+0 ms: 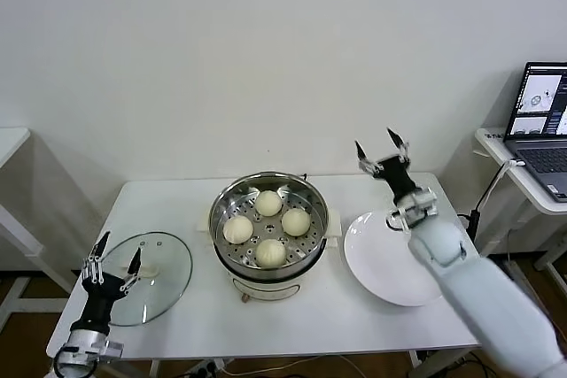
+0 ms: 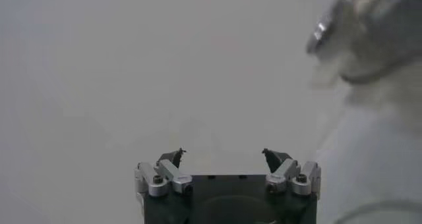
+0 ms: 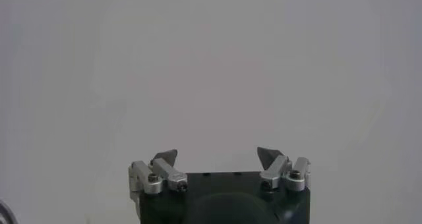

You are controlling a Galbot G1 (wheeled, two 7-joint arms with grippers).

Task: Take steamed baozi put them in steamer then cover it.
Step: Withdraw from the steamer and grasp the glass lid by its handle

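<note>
Several cream-white baozi point(image 1: 268, 203) sit on the perforated tray inside the steel steamer point(image 1: 221, 204) at the table's middle. The clear glass cover point(image 1: 168, 281) with its white handle lies flat on the table at the left front. My left gripper point(image 1: 118, 254) is open and empty, raised over the cover's near-left edge; the left wrist view shows its open fingertips point(image 2: 177, 155) against the wall. My right gripper point(image 1: 381, 146) is open and empty, raised above the back right of the table, pointing roughly level toward the wall.
A flat white plate point(image 1: 390, 263) lies right of the steamer, under my right arm. A side table with a laptop point(image 1: 540, 112) stands at the far right. The white table point(image 1: 177, 201) holds everything.
</note>
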